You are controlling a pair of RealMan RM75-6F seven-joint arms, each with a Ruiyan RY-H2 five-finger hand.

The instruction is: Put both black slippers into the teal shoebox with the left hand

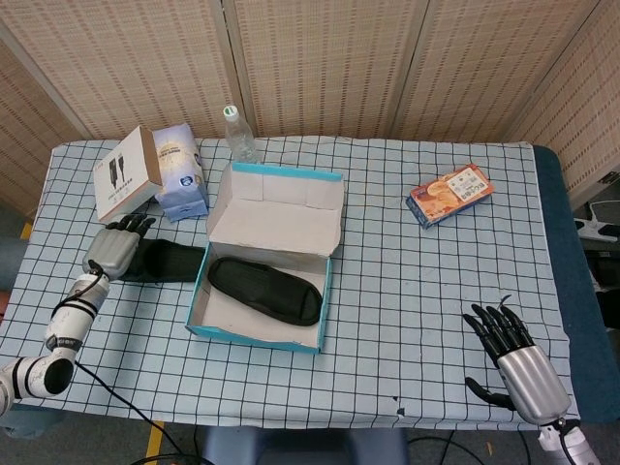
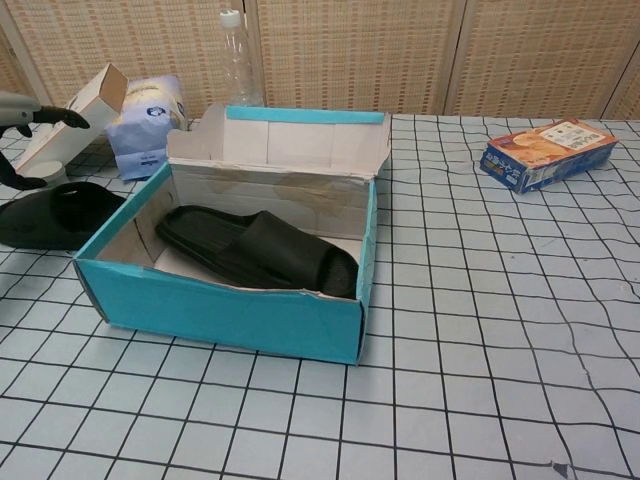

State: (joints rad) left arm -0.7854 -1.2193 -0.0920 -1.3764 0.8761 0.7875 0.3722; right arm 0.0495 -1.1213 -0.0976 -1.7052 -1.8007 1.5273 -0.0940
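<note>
One black slipper (image 1: 266, 289) (image 2: 255, 245) lies inside the teal shoebox (image 1: 257, 336) (image 2: 220, 310), whose lid stands up at the back. The second black slipper (image 1: 167, 262) (image 2: 55, 215) lies on the checked cloth just left of the box. My left hand (image 1: 114, 250) (image 2: 25, 112) hovers over that slipper's far left end, fingers and thumb apart with nothing between them. It does not touch the slipper. My right hand (image 1: 513, 363) hovers at the near right of the table, fingers spread and holding nothing.
Behind the loose slipper stand a white carton (image 1: 126, 174) (image 2: 70, 125) and a blue tissue pack (image 1: 179, 170) (image 2: 145, 125). A clear bottle (image 1: 239, 136) (image 2: 237, 55) stands behind the box. A snack box (image 1: 450, 194) (image 2: 548, 152) lies at the far right.
</note>
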